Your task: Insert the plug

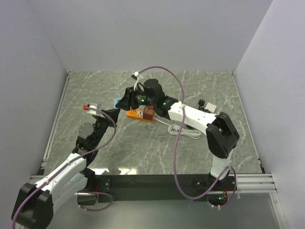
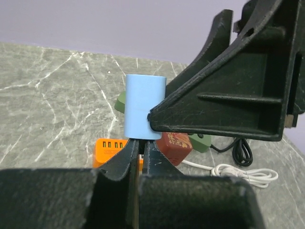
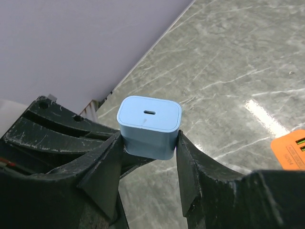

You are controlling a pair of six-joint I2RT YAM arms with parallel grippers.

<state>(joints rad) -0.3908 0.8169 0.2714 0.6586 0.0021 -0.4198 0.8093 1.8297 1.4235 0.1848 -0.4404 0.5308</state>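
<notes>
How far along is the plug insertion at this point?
Done: the blue charger is off the table, clamped in the right hand. In hand: the left hand is shut just beneath it; whether it grips the prongs is hidden. Left: pushing it into the orange power strip, which lies on the table.

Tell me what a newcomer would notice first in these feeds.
The light blue charger block comes first: it is clamped in the right gripper, its USB-C port facing the wrist camera. Next is the left gripper, right up against the block with its fingers nearly together. Beyond them in the left wrist view lies the orange power strip, with a reddish-brown plug standing on it.
</notes>
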